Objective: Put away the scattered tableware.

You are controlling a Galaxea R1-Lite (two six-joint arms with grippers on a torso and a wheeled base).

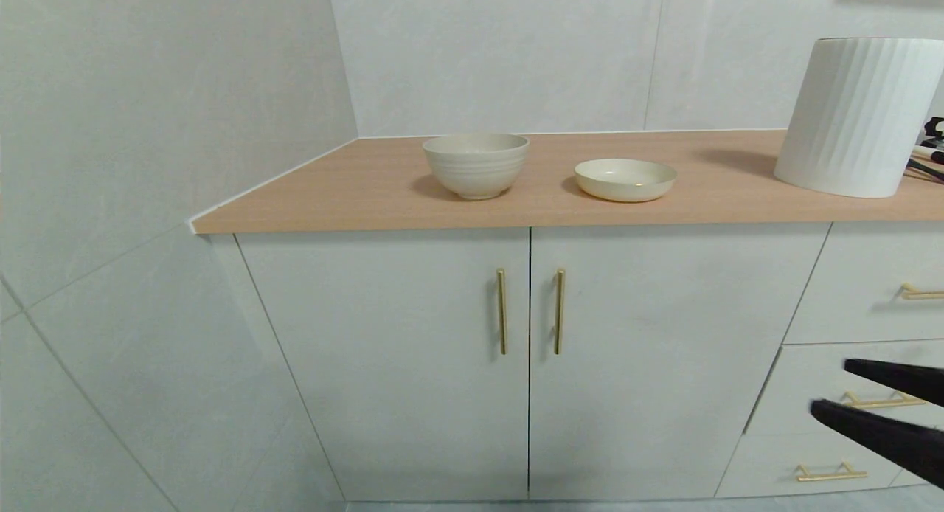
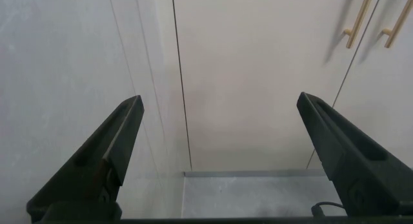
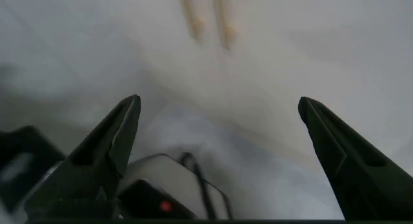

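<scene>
While both arms are being held low before the white cabinet doors point(image 1: 383, 364), the right gripper point(image 1: 830, 385) is being presented at the near right with its two black fingers spread apart and nothing between them. The left gripper point(image 2: 218, 100) is likewise being held wide apart and empty, facing the lower part of a door close to the floor.

The step in hand is being judged as an approach, with no tableware yet grasped. It is probably being done best if one gripper is raised clear of the countertop point(image 1: 354, 195) edge before it is brought in level over a rim. The paired gold handles point(image 1: 501, 311) at the door seam would need a narrow, square pinch should the cupboard be wanted for storage.

Farther back on the countertop, the ribbed bowl point(image 1: 476, 165) is being left upright at centre, its inside hidden behind the rim, so its contents cannot be told. Well apart to its right, the shallow dish point(image 1: 625, 178) is being seen apparently empty. At the far right, above the drawers point(image 1: 863, 291), a ribbed white container point(image 1: 855, 117) is being displayed, its contents out of sight.
</scene>
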